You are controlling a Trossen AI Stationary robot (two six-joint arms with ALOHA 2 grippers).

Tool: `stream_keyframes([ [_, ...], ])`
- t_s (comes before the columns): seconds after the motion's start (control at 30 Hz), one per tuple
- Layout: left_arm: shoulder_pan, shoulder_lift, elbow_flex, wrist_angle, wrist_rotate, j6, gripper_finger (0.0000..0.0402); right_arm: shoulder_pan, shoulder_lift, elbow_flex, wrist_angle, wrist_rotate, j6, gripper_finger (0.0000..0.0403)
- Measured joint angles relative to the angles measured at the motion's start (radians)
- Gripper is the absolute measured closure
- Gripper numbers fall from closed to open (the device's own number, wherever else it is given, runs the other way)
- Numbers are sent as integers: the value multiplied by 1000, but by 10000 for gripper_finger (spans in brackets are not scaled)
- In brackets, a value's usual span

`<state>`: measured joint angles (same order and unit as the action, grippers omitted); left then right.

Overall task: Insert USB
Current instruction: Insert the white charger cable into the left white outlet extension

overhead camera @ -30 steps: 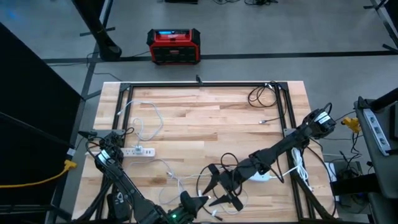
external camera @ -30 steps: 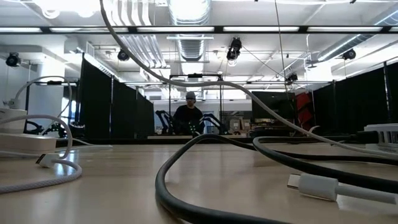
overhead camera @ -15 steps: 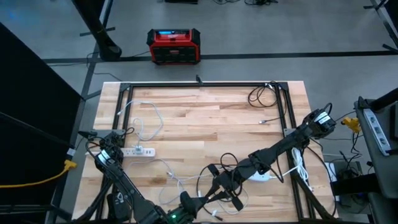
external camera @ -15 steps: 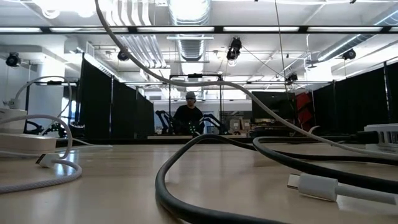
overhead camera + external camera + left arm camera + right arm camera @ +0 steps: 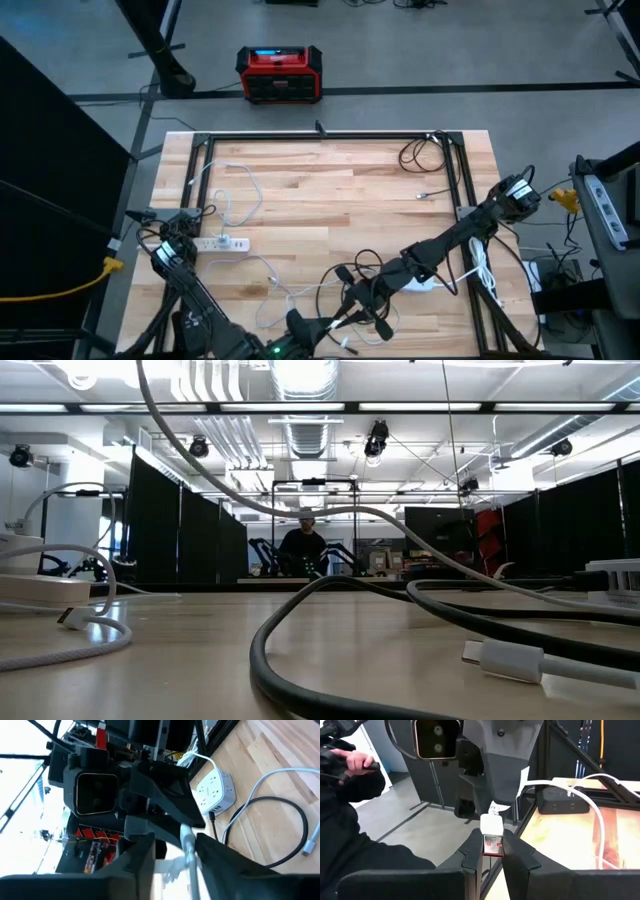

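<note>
A white USB plug [image 5: 492, 837] with a red tongue shows in the right wrist view, with my right gripper [image 5: 491, 851] shut on it. Its thin white cable [image 5: 187, 840] runs on between the fingers of my left gripper [image 5: 175, 854], which stand apart and open. The two grippers face each other above the table's near edge, right gripper [image 5: 352, 300] and left gripper [image 5: 325, 322]. A white square socket hub [image 5: 420, 284] lies flat on the wood just right of them. My right gripper pinches the plug's metal connector end [image 5: 492, 847] between its two fingers, one on each side. The connector's open face points back at the wrist, the white body away from it. The plug is lifted clear of the table. My left gripper: whether a finger touches the cable, I cannot tell.
A white power strip [image 5: 222, 243] lies at the left edge and black cable coils [image 5: 420, 152] at the far right. More cables loop over the near half [image 5: 290, 290]. A black frame [image 5: 330, 135] rims the table. A person [image 5: 350, 785] stands beyond the near edge.
My right gripper has shut, its fingers drawn together from a wide spread onto the plug. Both grippers have stayed over the table's near edge. In the low view the hanging white cable has swung a little to the left and lower.
</note>
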<state>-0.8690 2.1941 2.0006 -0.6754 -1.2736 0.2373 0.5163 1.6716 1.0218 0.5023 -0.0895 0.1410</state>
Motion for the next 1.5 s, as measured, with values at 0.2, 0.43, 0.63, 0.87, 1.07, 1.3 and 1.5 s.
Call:
stream_keyframes([
  [0.2,-8,-28,0,4,1,-314,203,47,-6,-1,-107,257,-181,363],
  [0.43,12,-122,2,-138,69,-960,196,165,-6,-1,-122,586,-564,363],
  [0.63,77,-129,-9,-280,296,-1250,214,242,-6,2,-101,792,-849,363],
  [0.87,122,-131,-13,-128,431,-1109,210,286,-6,2,-96,1009,-1056,367],
  [1.07,150,-146,-13,-73,438,-1102,182,302,-6,2,-94,1038,-1139,401],
  [1.3,208,-146,-13,-75,527,-1184,149,319,-3,3,-81,1096,-1216,401],
  [1.5,237,-147,-14,-55,605,-1200,141,339,-3,3,-66,1150,-1307,401],
])
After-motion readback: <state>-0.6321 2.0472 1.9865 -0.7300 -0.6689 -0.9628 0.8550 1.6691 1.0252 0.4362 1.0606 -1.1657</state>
